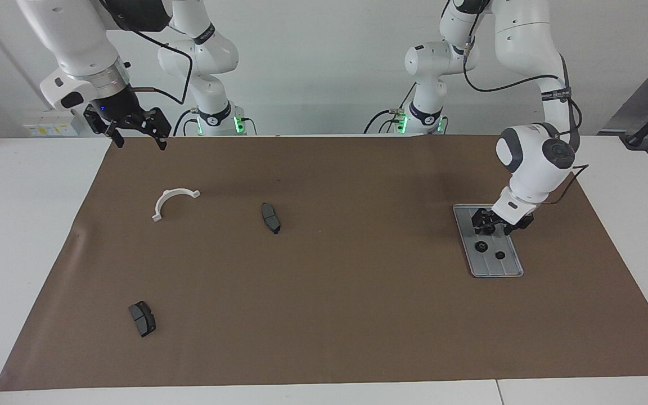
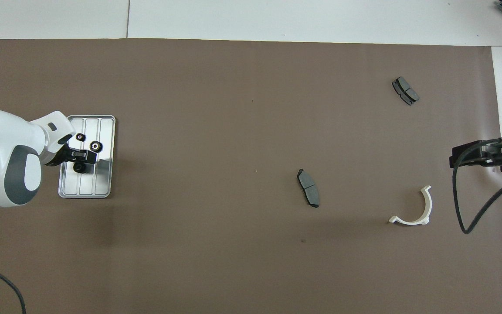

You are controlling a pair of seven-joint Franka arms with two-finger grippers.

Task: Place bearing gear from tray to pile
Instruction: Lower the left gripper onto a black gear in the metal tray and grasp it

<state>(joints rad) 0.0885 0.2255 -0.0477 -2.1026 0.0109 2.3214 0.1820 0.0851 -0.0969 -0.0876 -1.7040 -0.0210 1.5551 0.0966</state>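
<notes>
The tray (image 1: 490,269) is the thing to steer by here. It sits toward the left arm's end of the brown mat (image 1: 324,315), and three small black gears rest on it. The left gripper (image 1: 490,227) is down low over the gear nearest the robots (image 2: 79,167), fingers on either side of it, though I cannot tell whether they have pinched it or only bracket it. The other two gears (image 1: 480,246) lie on the tray farther from the robots, close by but apart from the fingers.

To my eye the step in hand is the grasp itself. Doing it well means centring the fingers on that one gear, squeezing until it is firmly caught, then lifting straight up so neither the tray's rim nor the neighbouring gears get nudged.

The pile lies well away from the tray, toward the right arm's end: a white half-ring bracket (image 1: 173,201), one brake pad (image 1: 270,217) between it and the tray, and another brake pad (image 1: 142,318) farther from the robots. The right gripper (image 1: 134,132) waits with its claw spread, up over the mat's edge near the bracket.
</notes>
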